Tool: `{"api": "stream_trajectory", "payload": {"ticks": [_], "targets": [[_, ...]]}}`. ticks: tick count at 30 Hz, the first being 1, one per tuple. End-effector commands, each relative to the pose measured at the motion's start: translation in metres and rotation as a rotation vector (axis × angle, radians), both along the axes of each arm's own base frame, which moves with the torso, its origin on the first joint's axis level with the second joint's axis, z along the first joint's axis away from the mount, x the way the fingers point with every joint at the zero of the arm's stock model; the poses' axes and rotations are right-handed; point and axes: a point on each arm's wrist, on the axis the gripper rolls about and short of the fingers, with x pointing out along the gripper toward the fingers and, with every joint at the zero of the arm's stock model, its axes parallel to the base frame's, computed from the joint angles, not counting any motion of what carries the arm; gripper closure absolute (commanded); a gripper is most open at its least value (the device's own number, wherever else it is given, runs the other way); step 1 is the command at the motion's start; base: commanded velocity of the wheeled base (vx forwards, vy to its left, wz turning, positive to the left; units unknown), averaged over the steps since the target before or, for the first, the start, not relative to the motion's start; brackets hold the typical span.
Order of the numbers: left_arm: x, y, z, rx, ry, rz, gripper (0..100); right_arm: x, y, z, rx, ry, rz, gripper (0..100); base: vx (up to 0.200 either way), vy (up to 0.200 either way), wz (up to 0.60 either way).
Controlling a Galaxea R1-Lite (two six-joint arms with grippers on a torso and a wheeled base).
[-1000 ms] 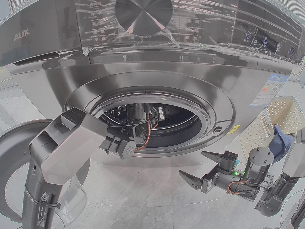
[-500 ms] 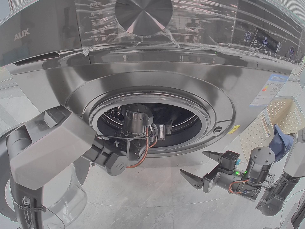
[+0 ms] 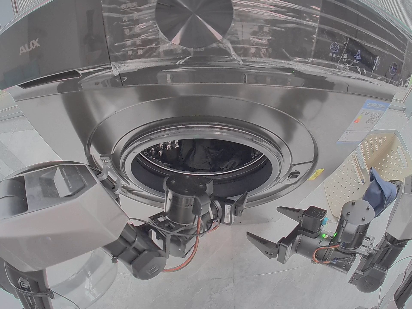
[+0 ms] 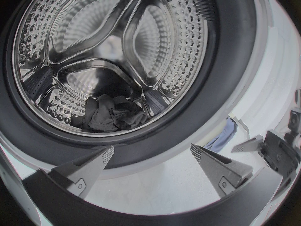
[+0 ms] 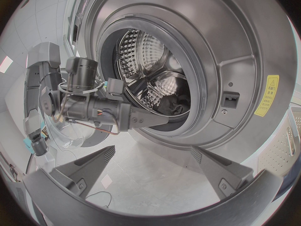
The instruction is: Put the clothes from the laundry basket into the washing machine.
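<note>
Laundry basket [image 3: 380,151] runs off the head view's edge; right arm [image 3: 401,219] half-hides blue garment [image 3: 380,192]

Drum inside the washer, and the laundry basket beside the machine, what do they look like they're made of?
The drum looks like polished stainless steel: mirror-bright, with rows of punched holes and embossed ribs. The laundry basket is probably moulded plastic, matte cream, judging by its even perforations and slots.

Bright, even light throughout. Glare streaks the washing machine [image 3: 206,104] front. Fisheye bending curves edges; wrist-view corners go black.
</note>
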Motion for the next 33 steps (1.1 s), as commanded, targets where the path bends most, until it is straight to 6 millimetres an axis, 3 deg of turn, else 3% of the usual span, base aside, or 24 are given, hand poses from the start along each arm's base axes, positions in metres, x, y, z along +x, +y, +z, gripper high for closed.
{"api": "stream_trajectory", "payload": {"ticks": [1, 9, 12, 25, 33], "targets": [[-0.024, 0.013, 0.004, 0.007, -0.014, -0.03, 0, -0.005, -0.005, 0.007, 0.015, -0.018, -0.006, 0, 0.0, 0.0, 0.0], [-0.082, 0.041, 0.025, -0.033, -0.054, -0.106, 0, -0.013, -0.021, 0.021, 0.036, -0.056, -0.042, 0, 0.0, 0.0, 0.0], [-0.095, 0.049, 0.03, -0.058, -0.07, -0.12, 0, -0.017, -0.024, 0.027, 0.053, -0.074, -0.045, 0, 0.0, 0.0, 0.0], [-0.113, 0.065, 0.03, -0.099, -0.114, -0.134, 0, -0.04, -0.047, 0.045, 0.092, -0.137, -0.105, 0, 0.0, 0.0, 0.0], [-0.124, 0.084, 0.034, -0.112, -0.132, -0.12, 0, -0.041, -0.067, 0.041, 0.08, -0.117, -0.193, 0, -0.15, 0.0, 0.0]]}}
